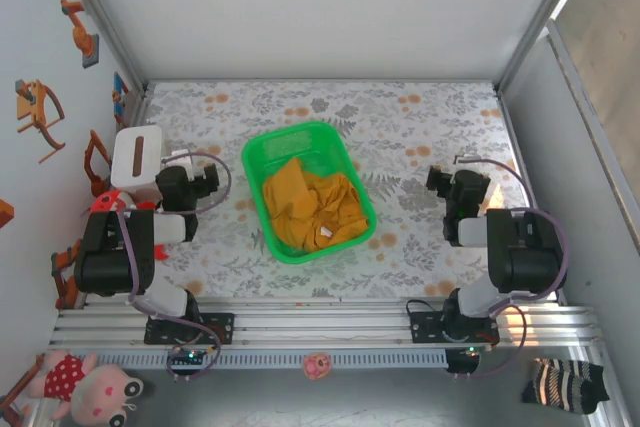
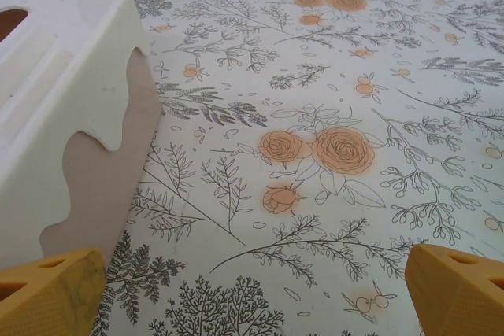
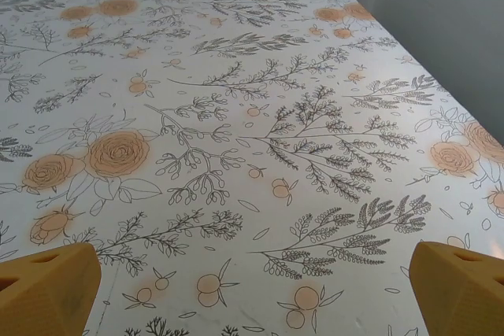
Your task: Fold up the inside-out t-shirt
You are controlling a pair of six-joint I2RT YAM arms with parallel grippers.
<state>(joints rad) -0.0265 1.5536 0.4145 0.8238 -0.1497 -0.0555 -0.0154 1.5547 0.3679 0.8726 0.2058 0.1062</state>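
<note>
Top external: inside-out t-shirt (image 1: pixel 310 209) lies crumpled in green basket (image 1: pixel 290 132); left end effector (image 2: pixel 252 295) and right end effector (image 3: pixel 252 289) are wide and empty; a bunched grab may snag the rim and lift the basket.

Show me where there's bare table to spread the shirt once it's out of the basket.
Widest bare table lies between the green basket holding the shirt and the back wall. A smaller patch sits between the basket and the right arm. Left is crowded: a white box stands by the left arm.
</note>
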